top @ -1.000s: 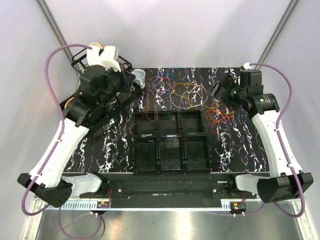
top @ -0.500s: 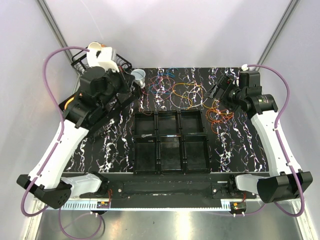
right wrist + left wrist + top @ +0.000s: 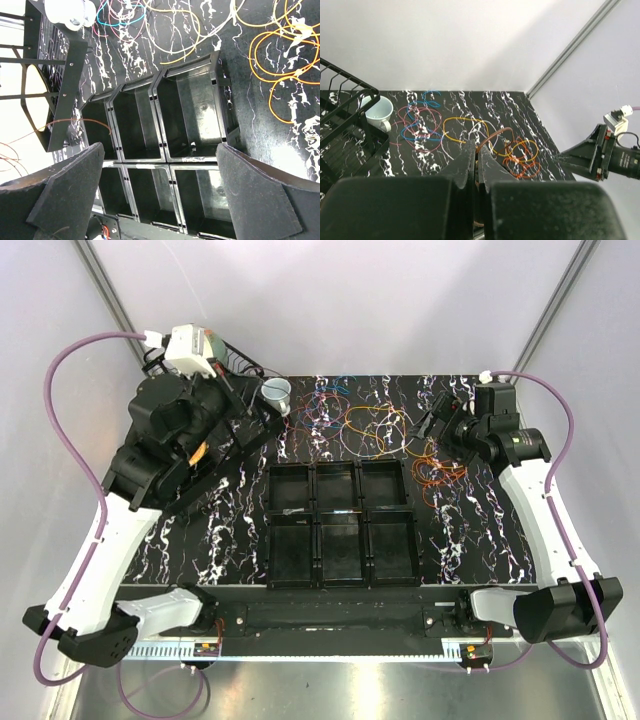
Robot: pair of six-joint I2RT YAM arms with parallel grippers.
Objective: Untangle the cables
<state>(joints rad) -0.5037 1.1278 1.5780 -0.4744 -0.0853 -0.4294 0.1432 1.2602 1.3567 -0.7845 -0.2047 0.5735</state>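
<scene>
Pinching a thin brown wire [image 3: 496,132], left end effector [image 3: 476,150] sits high, prob. to draw it clear of the tangle of thin coloured cables [image 3: 370,425] at the far side of the black white-veined table [image 3: 230,530]; right end effector [image 3: 159,146] spread, empty.

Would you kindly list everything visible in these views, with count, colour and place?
cables: many, orange, yellow, red, blue and others, looped over the table's far middle and right
brown cable: one, hanging from the left gripper
tray: one, black, six compartments, table centre
cup: one, white, far left beside the rack
rack: one, black wire, far left corner
table: one, black with white veins
left gripper: shut on the brown cable
right gripper: open, far right
</scene>
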